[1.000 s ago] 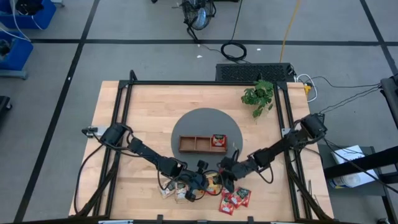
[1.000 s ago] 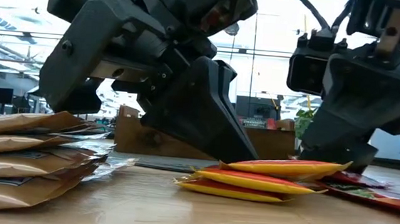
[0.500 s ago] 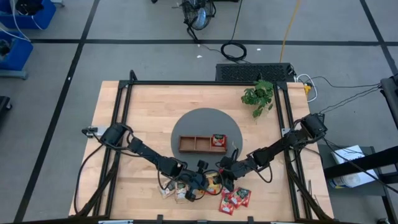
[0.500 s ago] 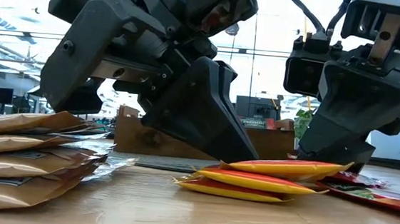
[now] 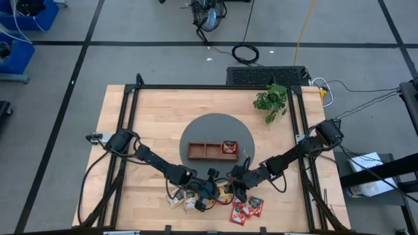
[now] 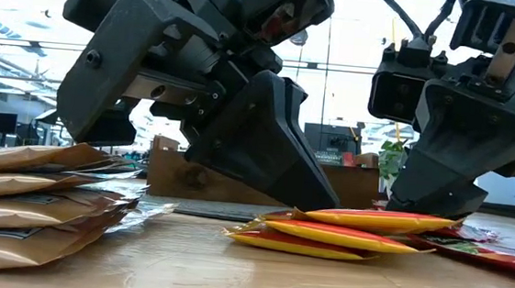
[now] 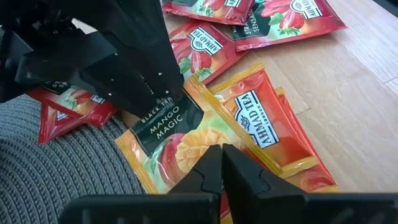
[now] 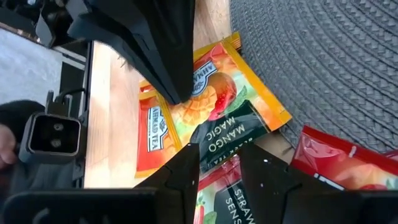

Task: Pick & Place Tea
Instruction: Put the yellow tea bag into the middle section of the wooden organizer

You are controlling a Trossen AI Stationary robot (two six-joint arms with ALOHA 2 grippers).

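In front of the tray [image 5: 212, 151], at the near table edge, my left gripper [image 5: 215, 189] and right gripper [image 5: 236, 189] meet over the orange tea [image 5: 225, 191], a stack of three sachets. My left jaws are nearly together, tips resting on the top sachet [image 7: 180, 134]; I cannot tell whether they pinch it. My right jaws stand apart, straddling that sachet's dark label, with no grip. Red tea [image 5: 247, 208] lies to the right of the stack, farther from the tray. Tan tea [image 5: 183, 201] lies to the left. One red sachet [image 5: 229, 147] sits in the tray's right compartment.
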